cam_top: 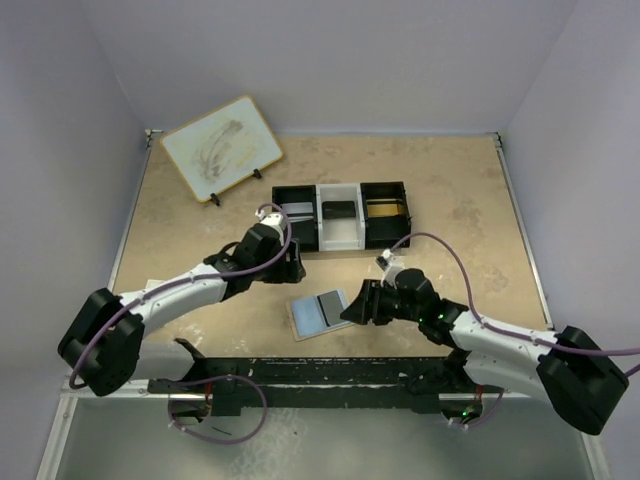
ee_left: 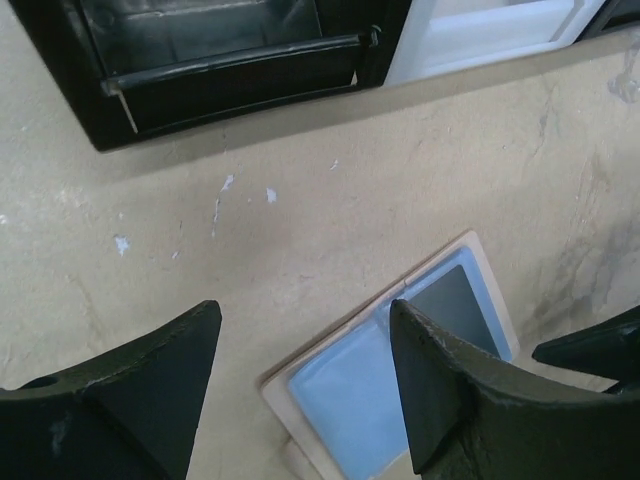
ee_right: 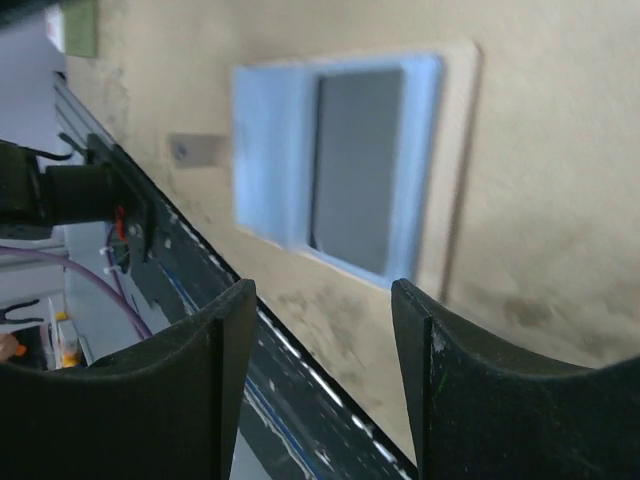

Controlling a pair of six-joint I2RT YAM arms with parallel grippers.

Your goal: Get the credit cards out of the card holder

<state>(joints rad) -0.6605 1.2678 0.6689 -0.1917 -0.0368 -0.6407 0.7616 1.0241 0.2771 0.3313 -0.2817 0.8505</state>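
Card holder (cam_top: 308, 318) lies open and flat on the desk (cam_top: 460, 200), near the front edge, between the two arms. Pale blue inside, tan border showing all round. One grey card (cam_top: 330, 305) sits in its right half, lying flat in the pocket; the left half shows bare blue. Left claw (ee_left: 305, 310) hangs over the bare desk between the holder and the tray (cam_top: 405, 215), fingers well apart, nothing between them. From its wrist camera the holder's far corner and the grey card appear just beyond the right finger. Whether that finger touches the holder cannot be told. Right claw (ee_right: 322, 290) sits just beside the holder's right edge, on the card's side, fingers likewise apart and gripping nothing. Its wrist view is blurred, with the holder and card visible past the gap. Contact with the holder cannot be judged from above either. The tray stands further back at mid-desk, well apart from the holder: three compartments, black at left and right, white in the middle. A black card (cam_top: 340, 210) lies in the white middle compartment. The left compartment holds something pale grey and the right one something golden-brown, both too small to name. A wood-framed whiteboard (cam_top: 222, 147) leans tilted at the far left corner.
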